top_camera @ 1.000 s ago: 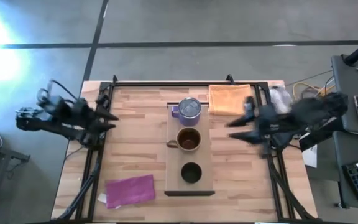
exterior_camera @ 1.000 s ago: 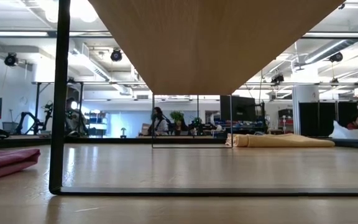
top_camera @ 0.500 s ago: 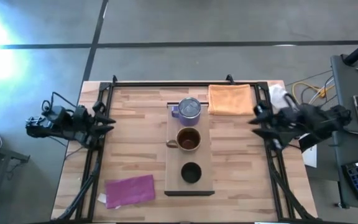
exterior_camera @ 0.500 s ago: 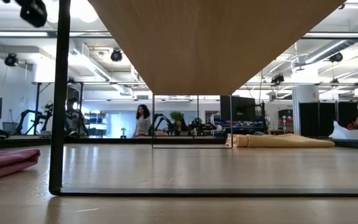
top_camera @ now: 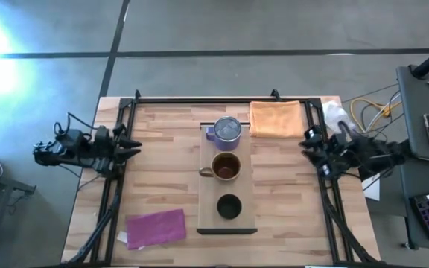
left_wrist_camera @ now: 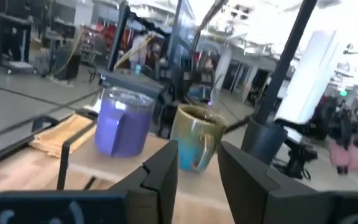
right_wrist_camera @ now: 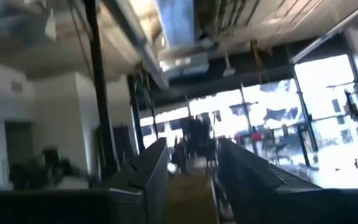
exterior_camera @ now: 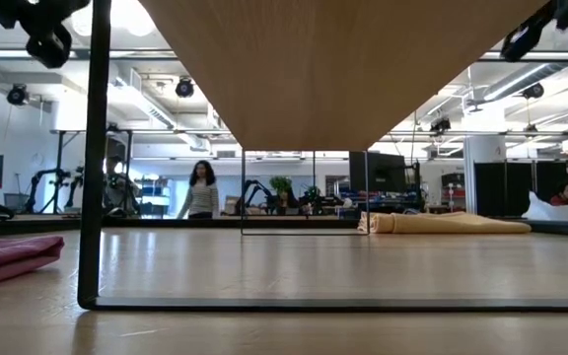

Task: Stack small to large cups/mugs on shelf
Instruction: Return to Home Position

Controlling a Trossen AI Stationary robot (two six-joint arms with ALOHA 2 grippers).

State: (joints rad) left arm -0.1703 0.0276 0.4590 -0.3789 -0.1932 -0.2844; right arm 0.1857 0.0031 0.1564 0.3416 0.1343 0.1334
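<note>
While both arms hang over the counter's (top_camera: 162, 164) side edges, the left claw (top_camera: 129, 144) and the right claw (top_camera: 307, 145) each hold their fingers slightly apart, empty. The shelf (top_camera: 246, 186) stands mid-counter, carrying in a row the purple mug (top_camera: 226, 131) beside the orange cloth (top_camera: 275, 119), the brown mug (top_camera: 226, 168) in the middle and the black cup (top_camera: 229, 206) at the other end.

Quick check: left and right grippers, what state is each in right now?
Left gripper: jaws open, holding nothing.
Right gripper: jaws open, holding nothing.
</note>
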